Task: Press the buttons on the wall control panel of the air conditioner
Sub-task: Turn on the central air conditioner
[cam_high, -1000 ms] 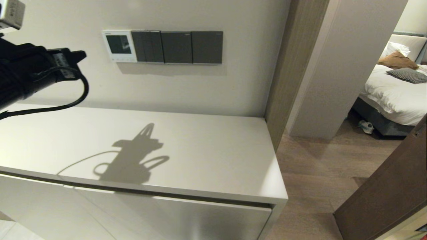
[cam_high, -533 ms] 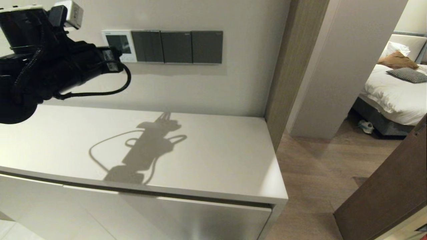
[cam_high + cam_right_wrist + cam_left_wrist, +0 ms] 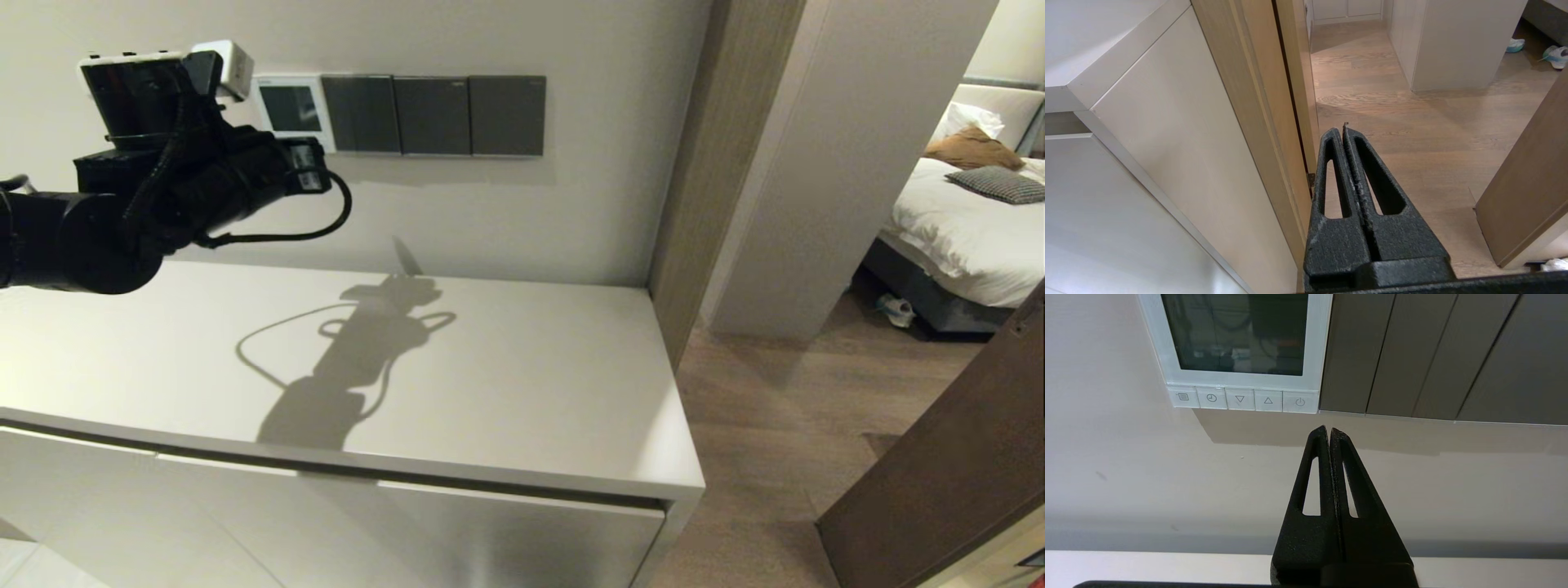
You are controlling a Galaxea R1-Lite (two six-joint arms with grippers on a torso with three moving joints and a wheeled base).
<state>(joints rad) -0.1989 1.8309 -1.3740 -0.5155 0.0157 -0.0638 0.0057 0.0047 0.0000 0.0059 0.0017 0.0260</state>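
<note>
Your left pincer (image 3: pixel 1329 430), black textured plastic with its fingers pressed together, hangs just off the wall at about 5 o'clock from the small square white plastic control panel (image 3: pixel 1237 339), apart from it; bare matte wall lies between the tip and the row of five pale buttons (image 3: pixel 1241 399) along the panel's lower edge; dark grey switch plates (image 3: pixel 1437 355) abut the panel at 3 o'clock; the smooth white surface (image 3: pixel 506 384) sits well below; your right pincer (image 3: pixel 1345 130), likewise closed, points at the wooden floor (image 3: pixel 1412 122).
</note>
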